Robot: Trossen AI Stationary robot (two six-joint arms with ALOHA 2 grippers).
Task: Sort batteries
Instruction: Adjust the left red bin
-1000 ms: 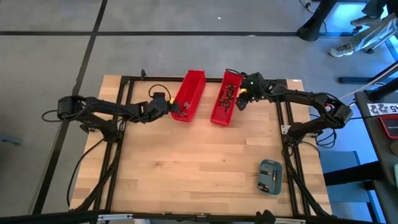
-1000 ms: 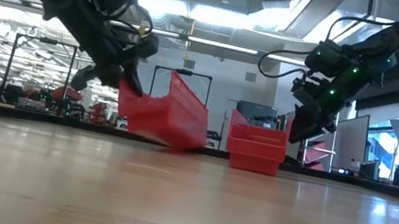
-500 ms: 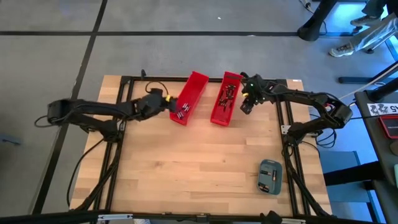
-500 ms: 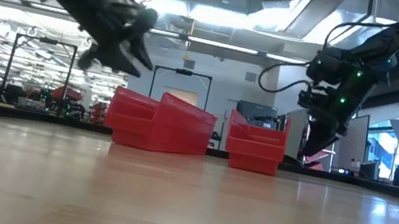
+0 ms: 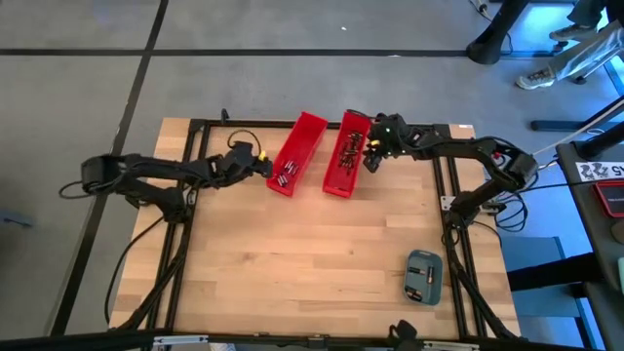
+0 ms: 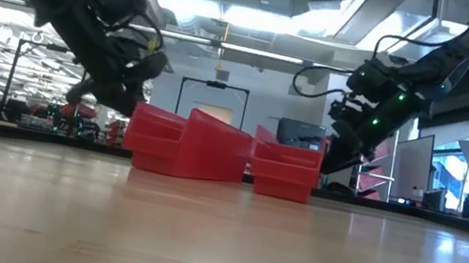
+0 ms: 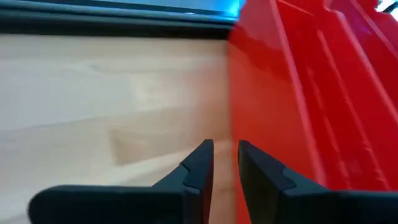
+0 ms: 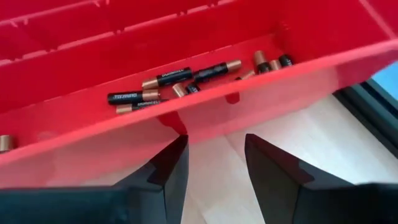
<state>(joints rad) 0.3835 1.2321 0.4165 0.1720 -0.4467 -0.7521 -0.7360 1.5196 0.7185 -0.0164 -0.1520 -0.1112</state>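
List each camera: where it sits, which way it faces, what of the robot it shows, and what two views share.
High view: above the table, looking straight down; both arms, left gripper beside the left bin, right gripper at the right bin, grey-blue case.
Low view: at table-top height, looking level into the room; both arms come in from above.
Left wrist view: looks past its fingers at the left bin's wall.
Right wrist view: looks past its fingers at the batteries.
Shared: high and low views both show both red bins.

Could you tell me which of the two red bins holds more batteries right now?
The red bin beside the right gripper, the right-hand bin: batteries pile along its middle. The left-hand bin holds only a few at its near end.
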